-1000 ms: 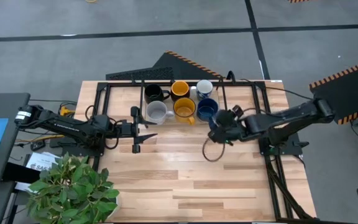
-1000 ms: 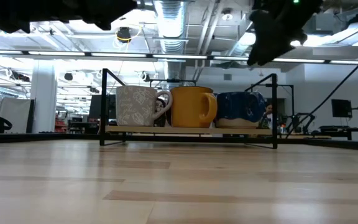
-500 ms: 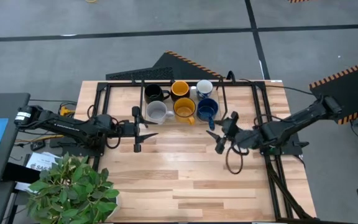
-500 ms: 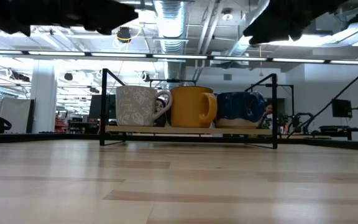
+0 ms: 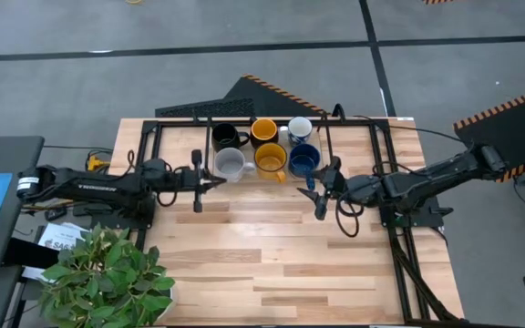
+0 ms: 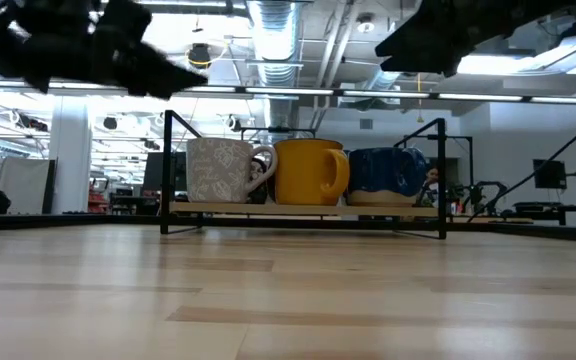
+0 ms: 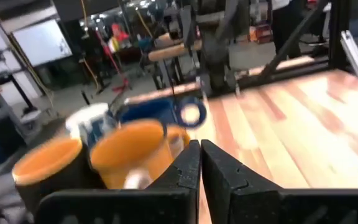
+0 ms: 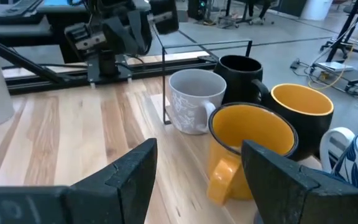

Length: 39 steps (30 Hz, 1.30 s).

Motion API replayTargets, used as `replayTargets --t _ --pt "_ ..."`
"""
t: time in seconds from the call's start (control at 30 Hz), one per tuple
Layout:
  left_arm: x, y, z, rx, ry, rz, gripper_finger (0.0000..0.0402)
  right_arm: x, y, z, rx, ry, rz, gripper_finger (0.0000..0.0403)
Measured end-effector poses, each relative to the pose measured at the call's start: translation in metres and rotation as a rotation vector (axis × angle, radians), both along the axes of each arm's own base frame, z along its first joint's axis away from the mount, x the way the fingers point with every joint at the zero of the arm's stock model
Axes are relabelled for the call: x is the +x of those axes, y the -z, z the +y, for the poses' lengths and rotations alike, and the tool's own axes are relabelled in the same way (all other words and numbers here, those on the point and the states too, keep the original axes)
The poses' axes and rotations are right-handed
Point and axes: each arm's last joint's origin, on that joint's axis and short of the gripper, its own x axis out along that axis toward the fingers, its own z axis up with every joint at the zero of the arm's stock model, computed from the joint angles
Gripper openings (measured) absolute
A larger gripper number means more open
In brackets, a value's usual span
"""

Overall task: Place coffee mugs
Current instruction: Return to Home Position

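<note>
Six coffee mugs (image 5: 270, 159) sit on the shelf (image 6: 418, 209) at the desk's (image 5: 272, 264) back. Hard, slippery, breakable: hold one by its rim. Left gripper (image 5: 210, 182) looks pinched shut; right gripper (image 5: 308, 191) is spread wide, empty.

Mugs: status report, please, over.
Left claw shut, right claw open, both empty, off the rack. Six mugs on rack, two rows. Nothing in the way.
</note>
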Motion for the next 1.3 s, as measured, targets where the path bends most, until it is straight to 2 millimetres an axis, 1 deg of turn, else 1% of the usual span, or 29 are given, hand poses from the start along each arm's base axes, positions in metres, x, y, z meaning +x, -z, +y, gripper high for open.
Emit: replayTargets --t 0.23,0.3,0.37,0.43,0.53,0.6,0.77,1.0,1.03,1.17,1.3 --pt "-0.030 0.047 -0.006 -0.092 0.008 -0.059 0.0000 0.000 -0.001 0.000 0.002 -0.001 -0.006 0.0260" --pt "-0.031 0.045 -0.005 -0.113 -0.005 -0.061 0.0000 0.000 -0.001 0.000 0.002 -0.001 -0.010 0.0260" --pt "-0.031 0.046 -0.006 -0.112 -0.016 -0.015 0.0000 0.000 -0.001 0.000 0.003 -0.001 -0.013 0.0260" --pt "-0.029 0.041 -0.007 -0.102 -0.011 0.006 0.0000 0.000 -0.001 0.000 0.003 -0.001 -0.013 0.0259" --pt "-0.037 0.040 -0.008 -0.095 -0.007 0.022 0.0000 0.000 -0.001 0.000 0.003 -0.001 -0.012 0.0260" --pt "-0.043 0.043 -0.009 -0.116 -0.008 0.053 0.0000 0.000 -0.001 0.000 0.003 -0.001 -0.011 0.0259" --pt "-0.061 0.047 -0.013 -0.176 -0.004 0.045 0.0000 0.000 -0.001 0.000 0.002 -0.003 -0.008 0.0260" --pt "-0.077 0.048 -0.021 -0.193 0.044 0.053 0.0000 0.000 -0.001 0.000 0.002 -0.003 -0.008 0.0260" --pt "-0.080 0.050 -0.022 -0.202 0.046 0.066 0.0000 0.000 -0.001 0.000 0.002 -0.003 -0.008 0.0260" --pt "-0.083 0.045 -0.029 -0.201 0.106 0.008 0.0000 0.000 -0.001 0.000 0.002 -0.003 -0.009 0.0260" --pt "-0.084 0.045 -0.035 -0.200 0.161 0.014 0.0000 0.000 -0.001 0.001 0.005 -0.015 -0.007 0.0260"
